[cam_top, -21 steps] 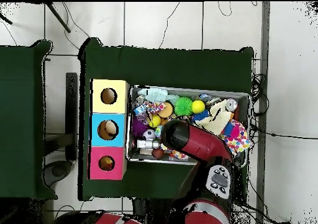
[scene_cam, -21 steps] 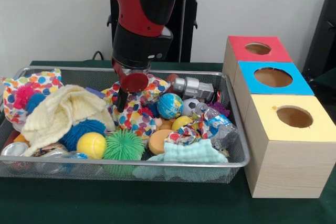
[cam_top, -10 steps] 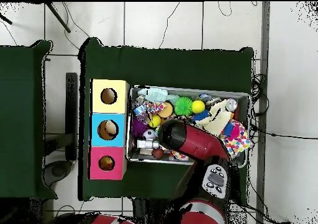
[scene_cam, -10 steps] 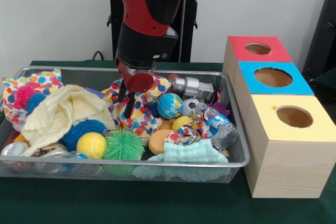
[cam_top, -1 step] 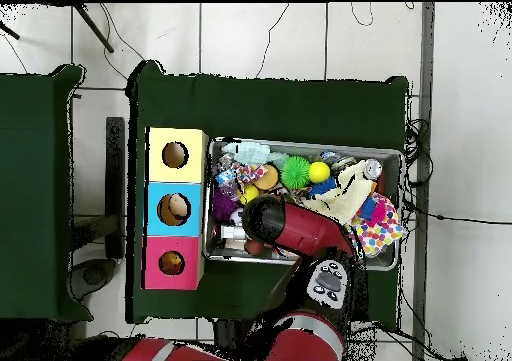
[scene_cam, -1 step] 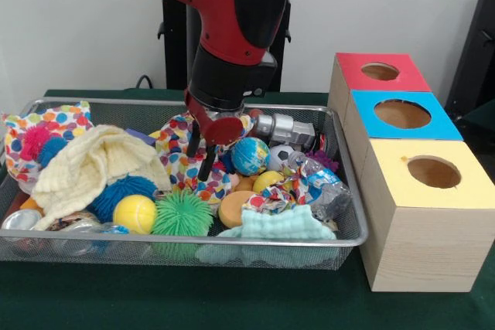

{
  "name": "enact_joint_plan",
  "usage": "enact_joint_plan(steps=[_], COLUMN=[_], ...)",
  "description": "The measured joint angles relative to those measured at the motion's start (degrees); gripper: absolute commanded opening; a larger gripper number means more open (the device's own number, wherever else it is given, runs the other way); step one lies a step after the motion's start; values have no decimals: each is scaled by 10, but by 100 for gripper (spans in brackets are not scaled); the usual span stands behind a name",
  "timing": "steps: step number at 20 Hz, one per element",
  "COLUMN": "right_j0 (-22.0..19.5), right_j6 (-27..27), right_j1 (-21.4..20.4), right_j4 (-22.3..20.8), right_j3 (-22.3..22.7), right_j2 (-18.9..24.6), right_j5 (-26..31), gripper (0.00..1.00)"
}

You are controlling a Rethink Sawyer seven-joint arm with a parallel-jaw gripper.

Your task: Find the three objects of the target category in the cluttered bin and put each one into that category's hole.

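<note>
The wire mesh bin (scene_cam, -1 step: pixel 352 191) holds a jumble of toys, cloths and wrappers. My gripper (scene_cam, -1 step: pixel 200 154) hangs low over the polka-dot cloth (scene_cam, -1 step: pixel 182 161), just left of the globe ball (scene_cam, -1 step: pixel 251 154). Its two dark fingers (scene_cam, -1 step: pixel 207 165) stand apart, open, with nothing between them. A soccer ball (scene_cam, -1 step: pixel 280 156), a yellow ball (scene_cam, -1 step: pixel 134 212), a green spiky ball (scene_cam, -1 step: pixel 181 216) and a blue spiky ball (scene_cam, -1 step: pixel 124 191) lie around it. At the right stand the red box (scene_cam, -1 step: pixel 379 83), blue box (scene_cam, -1 step: pixel 402 125) and yellow box (scene_cam, -1 step: pixel 433 191), each with a round hole. In the overhead view the arm (cam_top, -1 step: pixel 290 227) covers the bin's middle.
A cream knitted cloth (scene_cam, -1 step: pixel 85 164) fills the bin's left part. A silver can (scene_cam, -1 step: pixel 282 127), a crinkled foil wrapper (scene_cam, -1 step: pixel 309 183), a mint cloth (scene_cam, -1 step: pixel 286 226) and an orange disc (scene_cam, -1 step: pixel 234 208) sit at the right and front. The three boxes (cam_top, -1 step: pixel 175 209) line the bin's left side seen from overhead.
In the front view the arm has slid right across the bin, from over the polka-dot cloth's middle toward the globe ball. The polka-dot cloth has shifted a little; the other objects in the bin have not moved.
</note>
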Motion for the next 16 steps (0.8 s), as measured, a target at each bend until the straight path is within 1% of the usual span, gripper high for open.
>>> enact_joint_plan(steps=[1, 2, 16], right_j0=[0, -2, -4], right_j6=[0, 0, 0], right_j1=[2, 8, 12], right_j4=[0, 0, 0], right_j3=[0, 0, -2], right_j2=[0, 0, 0], right_j5=[-2, -12, -13], gripper=[100, 0, 0])
